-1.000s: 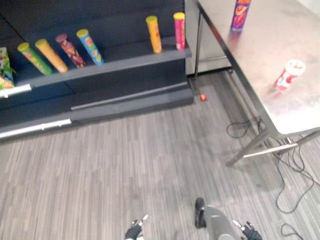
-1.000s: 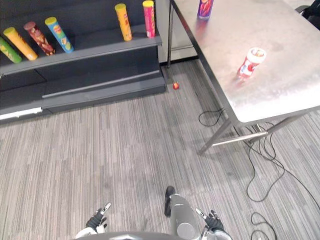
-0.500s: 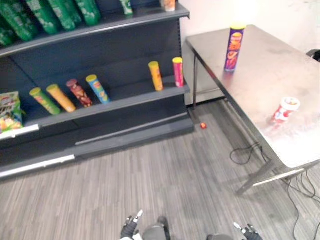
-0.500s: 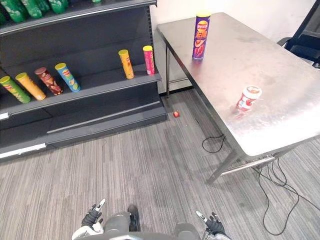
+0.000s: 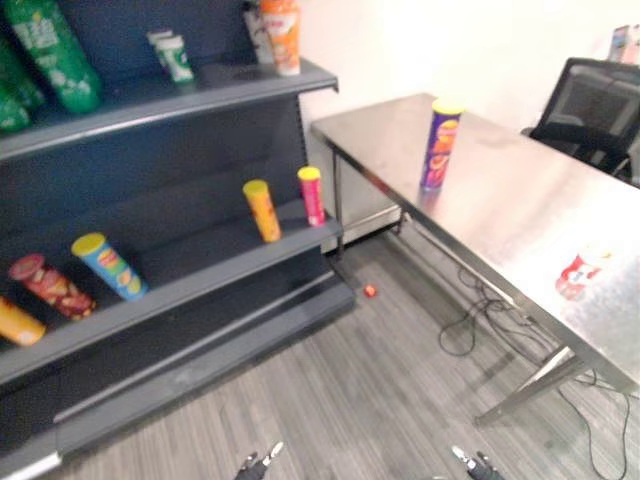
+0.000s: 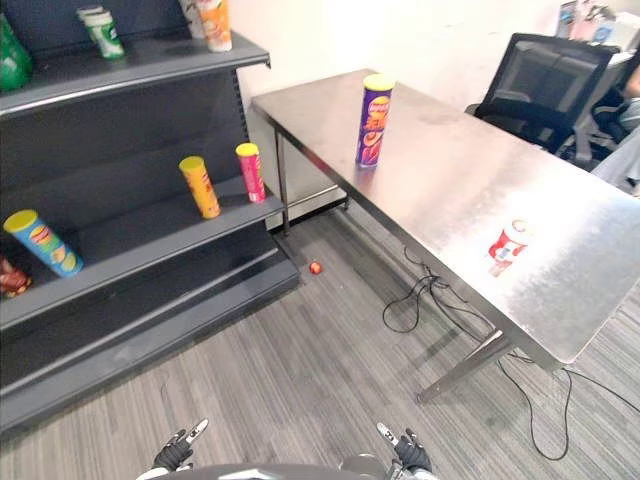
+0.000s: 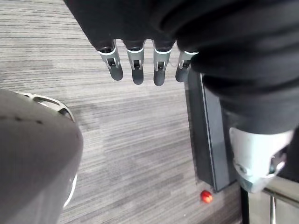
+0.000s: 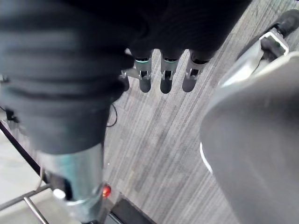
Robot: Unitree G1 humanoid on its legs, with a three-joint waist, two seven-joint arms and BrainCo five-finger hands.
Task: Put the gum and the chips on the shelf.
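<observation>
A tall purple chips can (image 6: 374, 120) stands upright near the far end of the steel table (image 6: 450, 190). The gum, a small red and white tub (image 6: 507, 245), sits on the same table nearer its right edge. The dark shelf (image 6: 150, 240) stands to the left of the table. My left hand (image 6: 176, 455) and right hand (image 6: 408, 452) hang low over the grey carpet, far from both items. The left fingers (image 7: 135, 70) are straight and hold nothing, and so are the right fingers (image 8: 164, 79).
On the middle shelf board stand an orange can (image 6: 200, 186), a pink can (image 6: 250, 171) and a blue can (image 6: 40, 243). A small red ball (image 6: 315, 268) lies on the floor by the shelf. Cables (image 6: 415, 300) loop under the table. A black chair (image 6: 540, 85) stands behind it.
The whole picture has shifted: the camera has lifted and turned right, bringing in the upper shelf, more of the table and the chair. Both hands stay low and empty.
</observation>
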